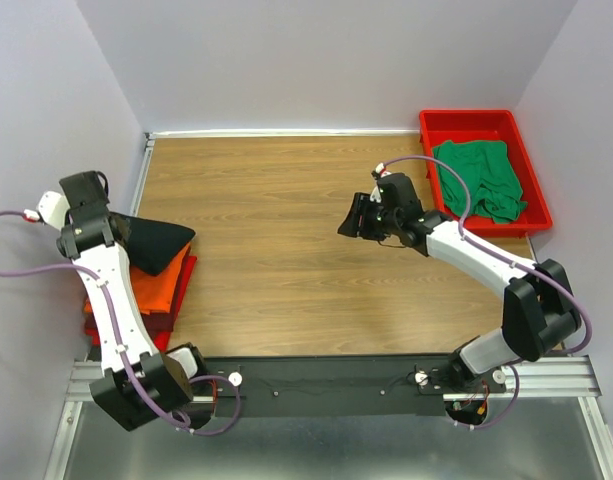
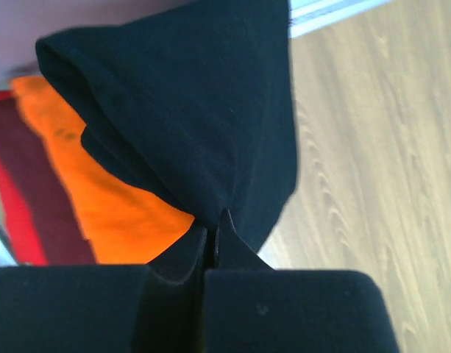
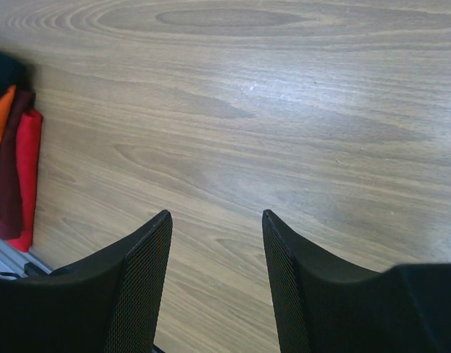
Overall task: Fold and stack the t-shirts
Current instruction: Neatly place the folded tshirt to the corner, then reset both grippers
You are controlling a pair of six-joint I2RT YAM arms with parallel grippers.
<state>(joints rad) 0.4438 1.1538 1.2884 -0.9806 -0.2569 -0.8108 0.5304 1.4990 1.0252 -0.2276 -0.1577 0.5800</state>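
At the table's left edge lies a stack of folded t-shirts. The black t-shirt (image 1: 154,240) (image 2: 188,110) is on top, partly lifted and draped over the orange one (image 1: 154,285) (image 2: 115,198). The dark red one (image 2: 34,169) (image 3: 10,169) lies beneath. My left gripper (image 1: 114,222) (image 2: 212,228) is shut on a pinch of the black t-shirt's edge. The green t-shirt (image 1: 476,178) lies crumpled in the red tray. My right gripper (image 1: 351,217) (image 3: 216,215) hovers open over bare wood mid-table, holding nothing.
The red plastic tray (image 1: 476,117) sits at the back right corner. A brighter red layer (image 3: 26,176) shows at the bottom of the stack. Grey walls close in the table on the left, back and right. A metal rail (image 1: 326,385) runs along the near edge.
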